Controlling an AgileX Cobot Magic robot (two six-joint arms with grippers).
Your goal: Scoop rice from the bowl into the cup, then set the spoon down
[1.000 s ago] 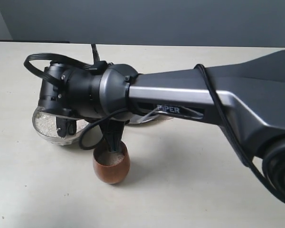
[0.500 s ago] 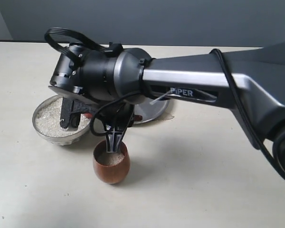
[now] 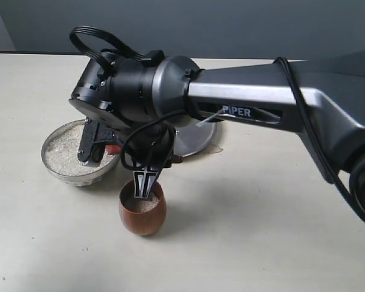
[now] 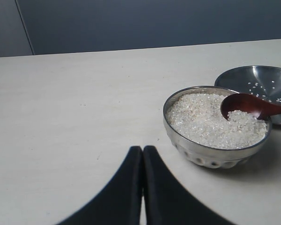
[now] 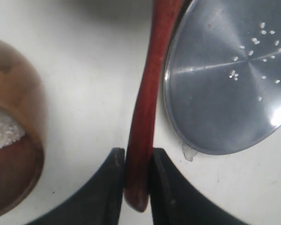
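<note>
The steel bowl [image 4: 210, 157] [image 3: 56, 172] holds a heap of rice [image 4: 201, 124] [image 3: 64, 152]. Held tipped, the dark red spoon [image 4: 243, 104] [image 5: 147, 89] [image 3: 112, 148] has its scoop dug into the rice. My right gripper [image 5: 137, 152] [image 3: 144, 185] is shut on the end of its handle, between the cup and the steel plate. The wooden cup [image 3: 142, 216] [image 5: 18, 117] stands upright in front of the bowl with rice [image 5: 2, 131] inside. Left of the bowl, my left gripper [image 4: 142, 150] is shut and holds nothing.
A flat steel plate [image 4: 262, 86] [image 5: 225, 79] [image 3: 194, 141] with a few stray grains lies behind the cup, beside the bowl. My right arm [image 3: 274, 115] stretches across the table from the right. The table's far edge meets a dark wall.
My right wrist has rolled, uncovering the bowl. The fingertips have stayed near the cup, still shut on the spoon handle.
</note>
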